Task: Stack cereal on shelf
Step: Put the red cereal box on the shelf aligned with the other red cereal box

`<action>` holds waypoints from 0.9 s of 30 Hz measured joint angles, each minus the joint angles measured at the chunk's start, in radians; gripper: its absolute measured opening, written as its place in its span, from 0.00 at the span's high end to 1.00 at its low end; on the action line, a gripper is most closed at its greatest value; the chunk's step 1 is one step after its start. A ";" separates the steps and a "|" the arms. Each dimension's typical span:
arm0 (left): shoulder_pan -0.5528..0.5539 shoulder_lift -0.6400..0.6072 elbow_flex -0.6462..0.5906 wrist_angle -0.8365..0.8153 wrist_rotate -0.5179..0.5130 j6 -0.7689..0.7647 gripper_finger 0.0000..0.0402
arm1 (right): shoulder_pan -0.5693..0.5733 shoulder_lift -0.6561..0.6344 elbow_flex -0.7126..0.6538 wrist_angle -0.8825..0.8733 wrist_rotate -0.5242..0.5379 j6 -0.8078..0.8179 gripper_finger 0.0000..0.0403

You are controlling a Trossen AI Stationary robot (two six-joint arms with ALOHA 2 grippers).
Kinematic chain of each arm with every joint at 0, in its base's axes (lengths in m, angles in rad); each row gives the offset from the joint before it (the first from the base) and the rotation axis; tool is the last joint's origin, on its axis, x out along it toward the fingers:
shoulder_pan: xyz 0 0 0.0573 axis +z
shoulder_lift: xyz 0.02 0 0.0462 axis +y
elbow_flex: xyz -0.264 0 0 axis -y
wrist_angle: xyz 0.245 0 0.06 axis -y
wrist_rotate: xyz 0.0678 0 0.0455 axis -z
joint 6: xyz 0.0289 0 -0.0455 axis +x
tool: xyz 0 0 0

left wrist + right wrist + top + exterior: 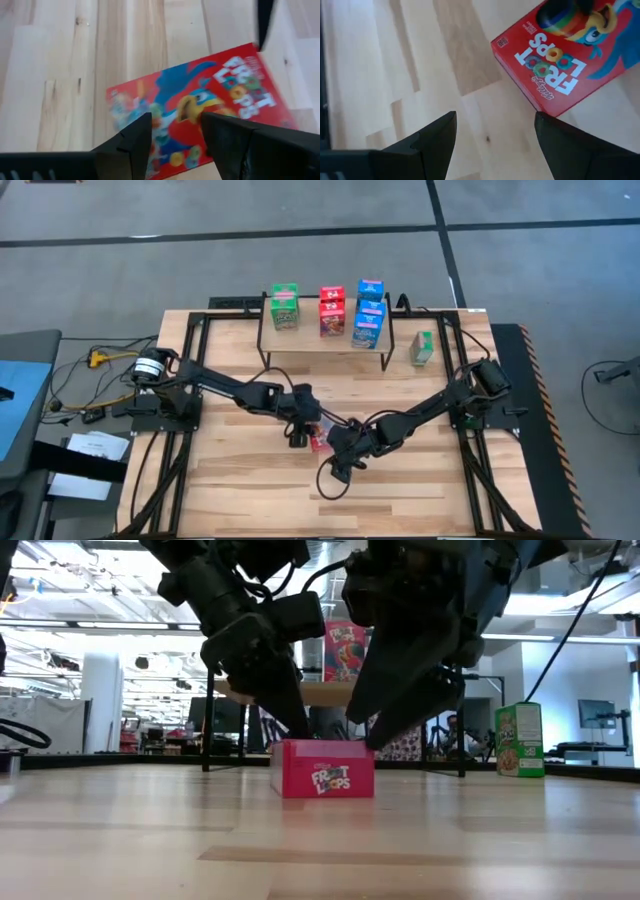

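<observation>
A red cereal box (319, 439) lies flat on the table's middle, printed face up (322, 769). My left gripper (175, 122) hangs over that face, fingers a little apart, slanting down from the left (300, 428). My right gripper (495, 120) stands open over bare table beside the box's corner (540, 111), slanting down from the right (345, 460). On the shelf (310, 340) at the back stand green (284, 306), red (332, 311) and blue (369, 311) boxes, stacked in twos. My left gripper's fingertips (302, 732) come down on the box's upward face (170, 107) near its middle; whether they touch it, I cannot tell. My right gripper has one fingertip (372, 740) at the box's top corner; whether it touches, I cannot tell.
A single green box (422, 347) stands upright on the table right of the shelf (519, 739). The shelf's thin black legs (385, 358) stand behind the working spot. Bare tabletop (250, 490) lies toward the near edge. Cables (95, 360) lie off the table's left.
</observation>
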 joint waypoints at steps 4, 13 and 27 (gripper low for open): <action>-0.011 -0.003 0.000 -0.009 -0.017 0.000 0.60 | -0.001 0.021 0.000 0.003 0.022 0.000 0.27; -0.035 -0.040 0.001 -0.058 -0.113 0.015 0.60 | -0.015 0.084 0.003 0.052 0.045 0.017 0.27; -0.025 -0.056 0.000 -0.194 -0.349 0.058 0.60 | -0.020 0.083 0.002 0.103 0.040 0.046 0.27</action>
